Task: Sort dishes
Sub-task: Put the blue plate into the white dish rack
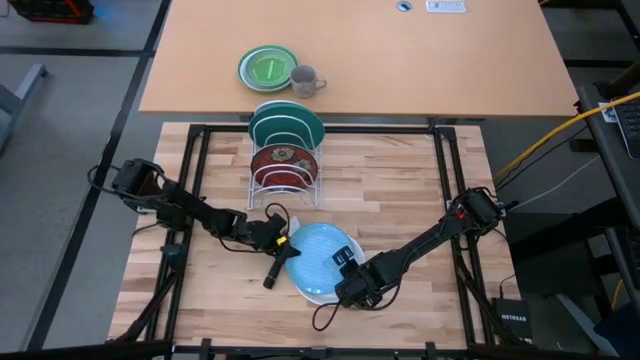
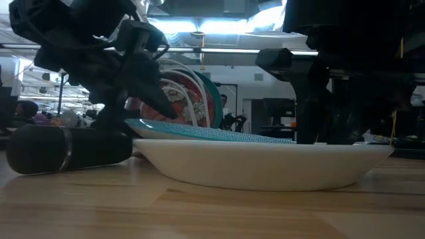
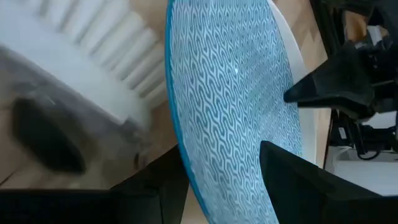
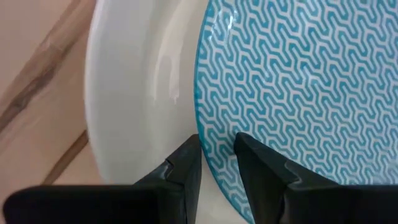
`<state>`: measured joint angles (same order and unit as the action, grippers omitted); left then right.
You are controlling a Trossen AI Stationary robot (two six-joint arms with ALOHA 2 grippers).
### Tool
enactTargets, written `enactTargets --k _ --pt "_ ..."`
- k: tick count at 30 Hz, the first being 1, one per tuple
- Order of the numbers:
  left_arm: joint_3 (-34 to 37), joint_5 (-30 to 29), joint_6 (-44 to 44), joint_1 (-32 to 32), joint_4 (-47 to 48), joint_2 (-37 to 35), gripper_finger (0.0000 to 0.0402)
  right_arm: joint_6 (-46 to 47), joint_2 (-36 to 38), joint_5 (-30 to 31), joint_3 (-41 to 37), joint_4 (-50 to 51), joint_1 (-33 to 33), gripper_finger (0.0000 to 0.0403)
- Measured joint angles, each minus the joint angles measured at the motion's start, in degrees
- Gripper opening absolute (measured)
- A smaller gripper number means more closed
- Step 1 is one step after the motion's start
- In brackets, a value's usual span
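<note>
The blue plate lies on the white plate near the front of my wooden table, its one edge lifted so it sits tilted. My left gripper has that plate's rim between its fingers, one above the patterned face and one below, parted wider than the thickness of the plate. My right gripper grips the opposite rim of the same plate, its two fingers nearly together with only the thin edge between them. Both arms lie low across the table, reaching in from either side.

Just behind the stack stands a white wire rack with the red plate and the teal plate upright in its slots, the teal one at the back. In the low view the rack sits directly behind the raised blue rim. A dark cylinder lies on the table just beside the white plate, under my left wrist. On the far tan table rest a green plate and a grey mug, touching or nearly so.
</note>
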<state>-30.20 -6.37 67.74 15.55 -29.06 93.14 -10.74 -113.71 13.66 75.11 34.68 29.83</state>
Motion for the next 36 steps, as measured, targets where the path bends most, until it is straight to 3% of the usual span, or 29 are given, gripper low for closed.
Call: enactTargets --k 9,20,29,36 --pt "-1.96 2.05 -4.88 -0.59 -0.18 2.26 0.0172 -0.37 -0.04 0.14 -0.02 -0.58 -2.9 0.0108" --pt "-2.01 2.4 -6.61 -1.09 -0.52 1.12 0.0034 -0.24 0.05 0.95 0.0 -0.42 -3.11 0.0108" --pt "-2.0 2.03 -12.88 -1.09 0.65 -1.95 0.0027 -0.04 -0.07 1.84 5.92 3.9 -3.26 0.0108" --pt "-1.83 0.7 -19.27 -1.86 7.23 -8.65 0.0025 -0.11 -0.02 4.27 15.4 14.57 -3.25 0.0108"
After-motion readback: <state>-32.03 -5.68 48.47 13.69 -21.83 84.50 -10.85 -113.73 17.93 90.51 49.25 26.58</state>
